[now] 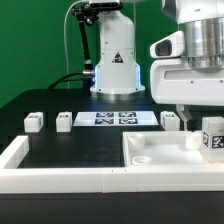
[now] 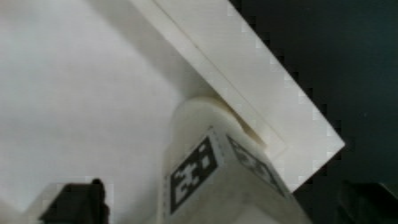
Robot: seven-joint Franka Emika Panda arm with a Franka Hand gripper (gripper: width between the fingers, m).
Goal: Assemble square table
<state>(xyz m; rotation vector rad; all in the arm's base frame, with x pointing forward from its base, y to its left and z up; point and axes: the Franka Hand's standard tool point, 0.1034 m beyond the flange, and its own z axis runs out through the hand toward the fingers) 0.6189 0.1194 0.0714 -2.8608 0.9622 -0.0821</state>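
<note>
— How many parts of the square table do you count?

— One square slab (image 1: 165,158) and four legs. The slab lies flat on the black counter (image 1: 70,150), at the exterior view's right, near the front.

— And where are the legs?

— Three of them lie on the counter in one row, apart from the slab. The first leg (image 1: 35,122) and the second leg (image 1: 66,120) are on the exterior view's left of the marker board (image 1: 110,119). The third leg (image 1: 170,120) is just on its right. The fourth leg (image 1: 212,138) stands upright at a corner of the slab, with its tag facing the camera. If it is fixed there, I cannot tell.

— What about the pincer?

— There is one pincer (image 1: 197,118), and it hangs over that fourth leg. In the wrist view one dark finger (image 2: 75,200) stays clear of the leg, with a gap between them. So the jaws are spread wide and hold nothing.

— Anything more?

— One long white rail (image 1: 60,180) borders the counter in front.
</note>
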